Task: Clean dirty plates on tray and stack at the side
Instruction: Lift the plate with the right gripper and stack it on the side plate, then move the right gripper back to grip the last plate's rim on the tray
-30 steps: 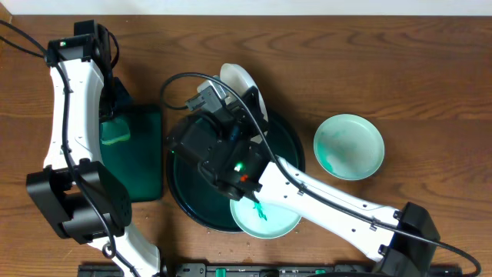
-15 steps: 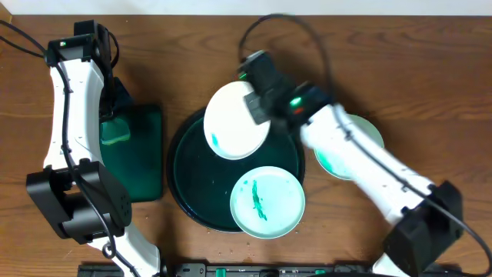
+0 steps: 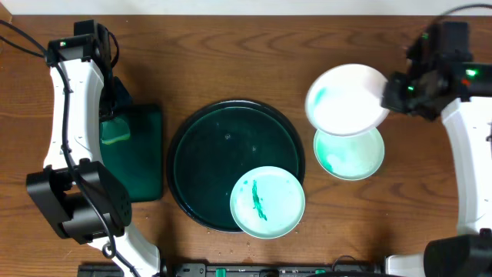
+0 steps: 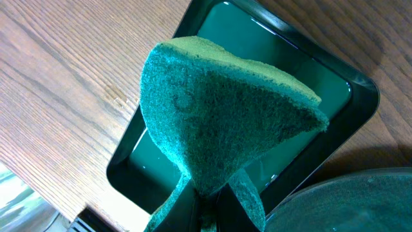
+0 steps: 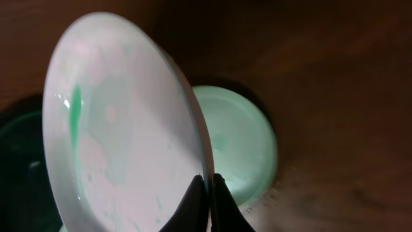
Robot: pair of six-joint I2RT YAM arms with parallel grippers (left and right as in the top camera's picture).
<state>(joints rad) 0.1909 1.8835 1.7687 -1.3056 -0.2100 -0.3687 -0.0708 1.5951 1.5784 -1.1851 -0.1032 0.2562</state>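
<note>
Now | right tool pinches held plate, moved off tray, seemingly over side plate | left tool clamps sponge

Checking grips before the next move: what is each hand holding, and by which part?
Right hand: a smeared plate, pinched at its rim. Left hand: a green sponge, pinched at its lower end.

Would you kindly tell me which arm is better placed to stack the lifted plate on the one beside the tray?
Right: the right claw grips the lifted plate by the rim, partly over the plate on the table. The left claw is shut on a sponge above the small tray.
</note>
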